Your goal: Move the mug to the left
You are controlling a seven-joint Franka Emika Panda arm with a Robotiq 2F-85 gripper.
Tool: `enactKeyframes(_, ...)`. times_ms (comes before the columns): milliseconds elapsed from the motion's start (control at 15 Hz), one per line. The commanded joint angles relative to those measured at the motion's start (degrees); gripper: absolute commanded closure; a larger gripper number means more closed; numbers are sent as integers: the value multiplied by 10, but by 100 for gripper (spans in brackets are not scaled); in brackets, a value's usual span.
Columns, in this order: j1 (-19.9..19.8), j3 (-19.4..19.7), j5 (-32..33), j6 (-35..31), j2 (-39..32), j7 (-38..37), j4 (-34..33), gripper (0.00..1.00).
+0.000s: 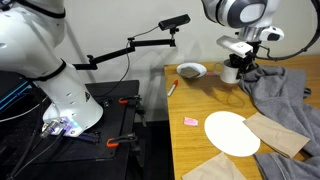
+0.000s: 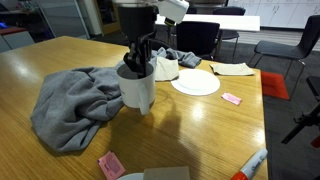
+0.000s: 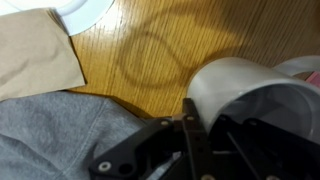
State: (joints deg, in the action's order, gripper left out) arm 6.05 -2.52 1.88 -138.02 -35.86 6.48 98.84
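Claw down over the mug from straight above, narrowed and clamped on the rim wall. Seen from the wrist, claw with one dark finger pressed to the outside of the white wall and the partner finger down inside the mouth, the mug filling the right side of that view just under the jaws. Directly below the claw in both exterior views, mug upright, handle toward the camera in the second. Appears held just clear of the table, with a shadow thrown below and to one side, though contact with the wood cannot be settled. Close beside the mug, grey cloth in a rumpled heap, its edge reaching nearly to the mug's base; same cloth across the lower left of the wrist view. Farther out, flat white plate on the bare wood, apart from the mug, with brown paper near the plate's edge. Shallow white bowl near the mug on the side away from the cloth. Well apart, pink note and red marker toward the table's edge.
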Motion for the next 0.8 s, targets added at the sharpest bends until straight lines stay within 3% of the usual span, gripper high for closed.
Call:
enactKeyframes(0,1,-8,4,26,-12,-11,-29,97)
enactKeyframes(733,5,-18,3,4,-32,-10,-25,97)
